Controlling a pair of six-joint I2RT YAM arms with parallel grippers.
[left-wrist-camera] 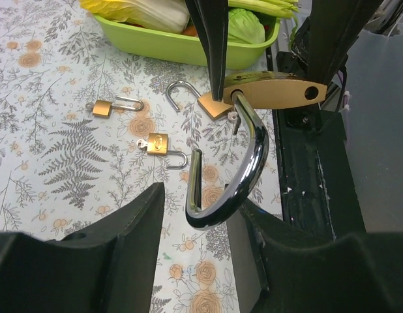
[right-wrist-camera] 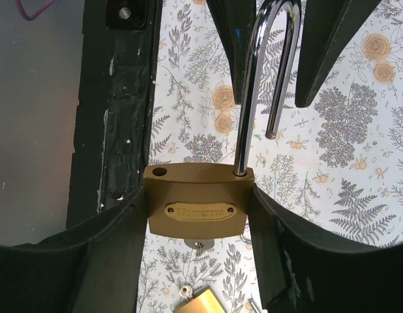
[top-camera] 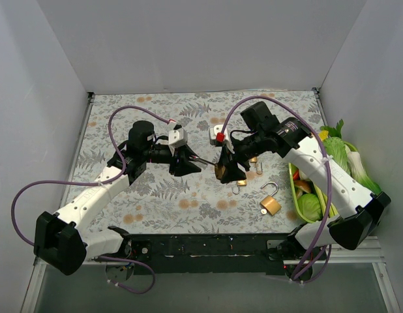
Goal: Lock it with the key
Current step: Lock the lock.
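Note:
My right gripper (top-camera: 226, 171) (right-wrist-camera: 200, 261) is shut on the body of a large brass padlock (right-wrist-camera: 200, 208) and holds it above the table. Its steel shackle (right-wrist-camera: 267, 65) stands open, one leg out of the body. A small silver key head (right-wrist-camera: 198, 246) sticks out under the padlock's bottom. My left gripper (top-camera: 186, 164) (left-wrist-camera: 201, 222) is open, its jaws on either side of the shackle's loop (left-wrist-camera: 244, 173). The right finger (left-wrist-camera: 280, 248) is close against the loop. In the left wrist view the padlock body (left-wrist-camera: 273, 91) is seen end on.
On the floral mat lie two small brass padlocks (left-wrist-camera: 102, 107) (left-wrist-camera: 157, 143) and a medium one (top-camera: 270, 205) (left-wrist-camera: 213, 104) with its shackle open. A green basket (top-camera: 294, 189) (left-wrist-camera: 156, 42) of vegetables stands at the right edge. White walls enclose the table.

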